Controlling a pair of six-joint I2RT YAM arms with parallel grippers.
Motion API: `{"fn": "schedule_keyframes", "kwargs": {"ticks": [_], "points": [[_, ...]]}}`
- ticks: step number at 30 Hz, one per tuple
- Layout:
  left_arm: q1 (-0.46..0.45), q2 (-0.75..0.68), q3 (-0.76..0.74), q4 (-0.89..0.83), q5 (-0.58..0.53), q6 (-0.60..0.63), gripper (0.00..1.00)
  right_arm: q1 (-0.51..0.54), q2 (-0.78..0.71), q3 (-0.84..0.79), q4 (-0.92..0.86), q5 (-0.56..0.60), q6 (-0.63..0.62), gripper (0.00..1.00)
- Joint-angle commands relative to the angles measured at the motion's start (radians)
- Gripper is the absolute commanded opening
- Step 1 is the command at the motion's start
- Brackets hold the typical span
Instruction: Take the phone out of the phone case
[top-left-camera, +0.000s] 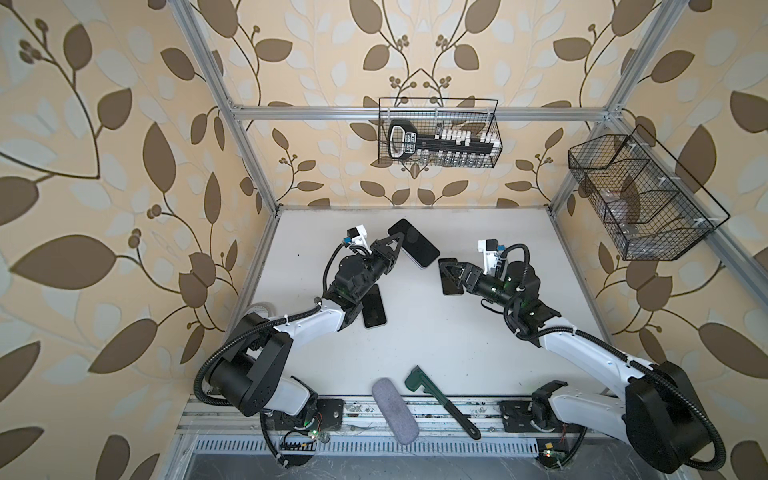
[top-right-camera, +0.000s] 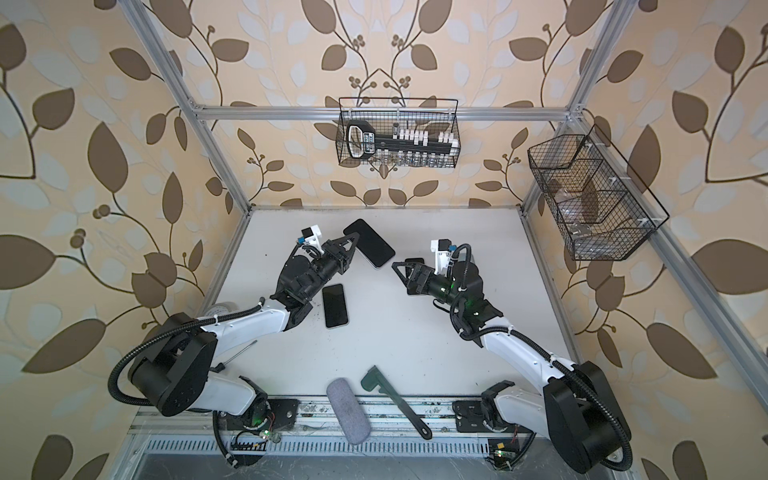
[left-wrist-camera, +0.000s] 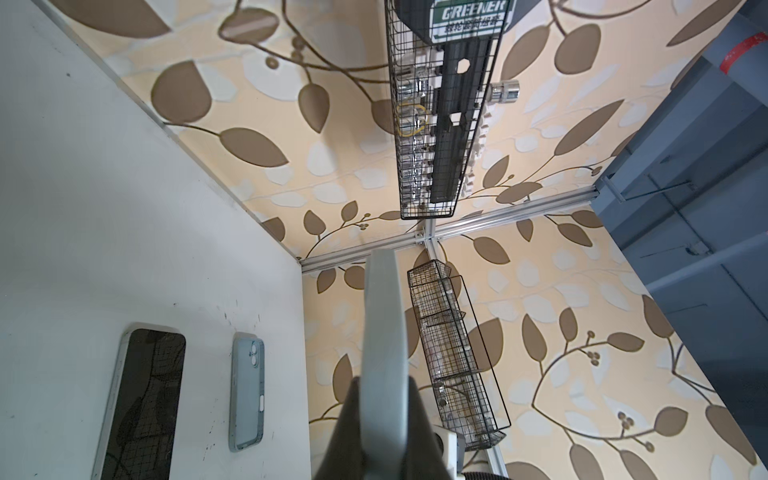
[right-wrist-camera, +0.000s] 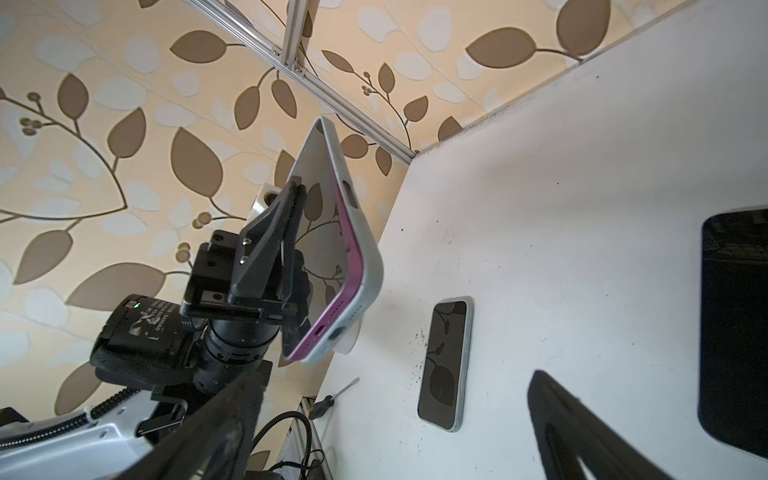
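Observation:
A pink-edged phone (right-wrist-camera: 320, 224) in a pale grey phone case (right-wrist-camera: 360, 232) hangs tilted above the far middle of the table, showing as a dark slab (top-left-camera: 413, 243) (top-right-camera: 369, 243) in both top views. My left gripper (top-left-camera: 398, 240) (top-right-camera: 353, 241) (right-wrist-camera: 296, 189) is shut on its side edge; the left wrist view shows the case's edge (left-wrist-camera: 382, 316) between the fingers (left-wrist-camera: 417, 415). My right gripper (top-left-camera: 446, 268) (top-right-camera: 405, 266) (right-wrist-camera: 397, 374) stands open to the right of the phone, apart from it, high over another dark phone (top-left-camera: 451, 286) lying flat.
A dark-screened phone (top-left-camera: 374, 309) (top-right-camera: 336, 305) (right-wrist-camera: 444, 365) lies by the left arm. A pale blue phone-shaped piece (left-wrist-camera: 247, 390) lies lens side up near the right wall. A green wrench (top-left-camera: 440, 399), grey pouch (top-left-camera: 395, 411) and screwdriver (top-right-camera: 241, 353) sit near the front. Wire baskets (top-left-camera: 438, 133) (top-left-camera: 640, 195) hang on the walls.

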Motion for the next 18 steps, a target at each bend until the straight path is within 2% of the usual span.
{"fn": "schedule_keyframes", "kwargs": {"ticks": [1, 18], "points": [[-0.017, -0.018, 0.009, 0.193, -0.041, -0.037, 0.00, 0.011, 0.010, -0.020, 0.064, 0.024, 0.035, 0.99], [-0.053, -0.003, 0.007, 0.198, -0.057, -0.065, 0.00, 0.010, 0.050, -0.030, 0.126, 0.037, 0.087, 0.98]]}}
